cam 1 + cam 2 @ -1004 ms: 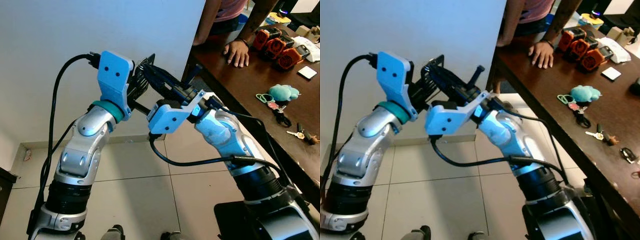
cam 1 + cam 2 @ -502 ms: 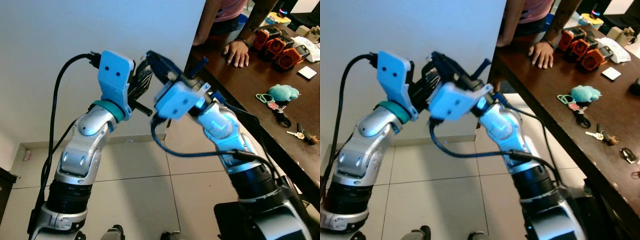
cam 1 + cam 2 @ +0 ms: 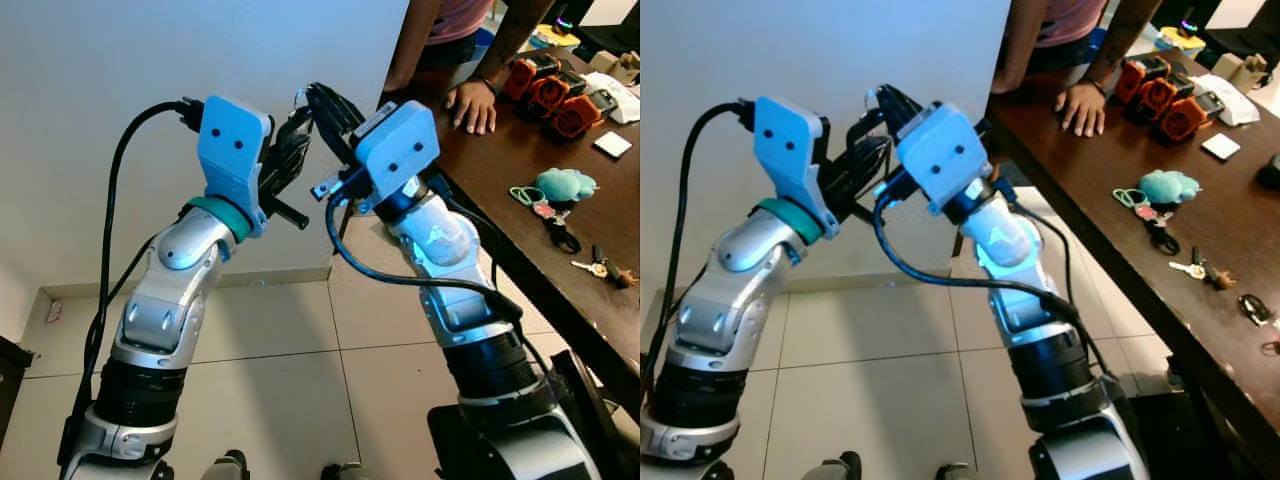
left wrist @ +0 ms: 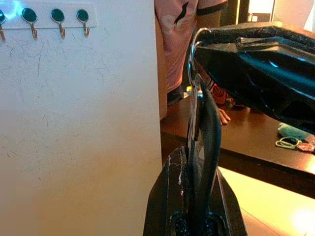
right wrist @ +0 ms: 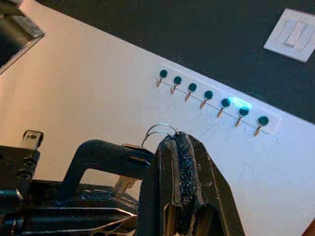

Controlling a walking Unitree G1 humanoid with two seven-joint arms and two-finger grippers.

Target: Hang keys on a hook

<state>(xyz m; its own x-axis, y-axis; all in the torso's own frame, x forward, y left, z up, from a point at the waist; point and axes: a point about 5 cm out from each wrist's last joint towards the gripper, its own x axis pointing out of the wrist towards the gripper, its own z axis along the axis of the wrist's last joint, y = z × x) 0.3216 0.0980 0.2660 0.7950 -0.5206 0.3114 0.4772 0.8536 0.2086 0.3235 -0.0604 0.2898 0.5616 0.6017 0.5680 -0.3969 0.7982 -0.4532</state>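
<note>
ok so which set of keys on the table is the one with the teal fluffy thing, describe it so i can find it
Start at the dark wooden table on the robot's right, where a person's hand rests near the orange devices. Further along the tabletop toward the robot lies the key bunch beside a teal plush charm. That plush and a pale green loop set it apart from the plainer small keys lying nearer the robot.

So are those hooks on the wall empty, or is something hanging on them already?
Empty. The row of green-capped hooks on the white wall carries nothing, and the key ring sits pinched in the right gripper, well short of them.
</note>
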